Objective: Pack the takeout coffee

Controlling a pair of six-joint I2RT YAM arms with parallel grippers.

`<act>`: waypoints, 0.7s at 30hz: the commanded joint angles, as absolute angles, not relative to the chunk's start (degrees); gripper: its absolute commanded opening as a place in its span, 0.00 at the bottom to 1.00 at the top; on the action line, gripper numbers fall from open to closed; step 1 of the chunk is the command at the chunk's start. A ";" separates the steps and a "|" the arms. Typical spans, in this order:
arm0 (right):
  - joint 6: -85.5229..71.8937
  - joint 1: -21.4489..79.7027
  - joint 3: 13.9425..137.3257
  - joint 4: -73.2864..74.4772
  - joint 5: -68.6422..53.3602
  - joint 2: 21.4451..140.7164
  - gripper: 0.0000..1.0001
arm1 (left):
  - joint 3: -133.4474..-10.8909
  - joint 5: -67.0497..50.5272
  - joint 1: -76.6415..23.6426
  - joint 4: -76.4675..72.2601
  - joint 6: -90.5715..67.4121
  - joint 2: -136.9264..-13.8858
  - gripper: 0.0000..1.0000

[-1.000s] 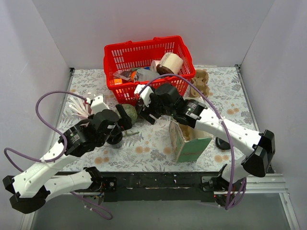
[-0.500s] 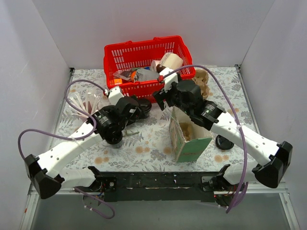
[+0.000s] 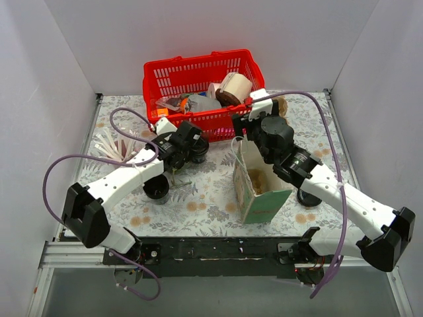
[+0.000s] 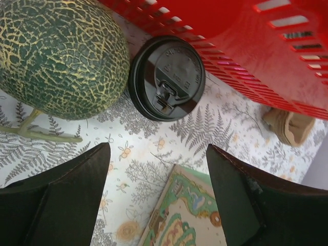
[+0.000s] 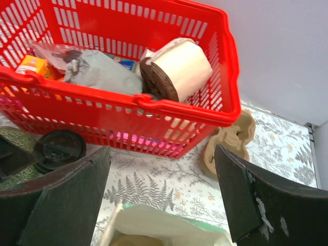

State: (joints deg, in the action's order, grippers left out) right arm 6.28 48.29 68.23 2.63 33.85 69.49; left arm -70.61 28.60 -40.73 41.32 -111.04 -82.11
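Left gripper is over the fern-print tablecloth with its jaws spread wide and nothing between them. The takeout coffee cup, black lid on, stands upright just ahead of those fingertips, outside the gap. It's a tight spot. A netted green melon crowds the cup on one side, close enough that I can't tell whether they touch, and its stem lies flat on the cloth. Right behind the cup is the wall of the red basket, so the cup is wedged between fruit and plastic. In the basket there's a cream roll with a brown end, a grey pouch and an orange box. Over on the other side, the right gripper hangs above the open mouth of the paper bag, its claw parted wide and holding nothing. The bag stands upright, apart from the cup. A cardboard cup carrier sits near the basket's right corner. An open, dark-mouthed cup stands beside the left arm, and a loose black lid lies to the right of the bag.
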 commanded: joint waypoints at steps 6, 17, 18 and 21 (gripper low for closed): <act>4.57 46.14 58.81 -8.35 33.23 59.33 0.90 | -75.84 37.43 -39.90 45.86 -124.88 -91.74 0.65; 5.19 46.14 56.87 -10.11 34.89 58.97 0.90 | -76.38 38.58 -39.73 44.39 -129.37 -95.01 0.50; 5.19 46.14 56.95 -10.11 34.89 58.89 0.90 | -76.20 38.58 -39.73 43.51 -129.55 -95.01 0.50; 5.36 46.14 56.60 -10.46 35.24 58.80 0.90 | -76.46 37.88 -39.73 41.67 -129.11 -95.62 0.49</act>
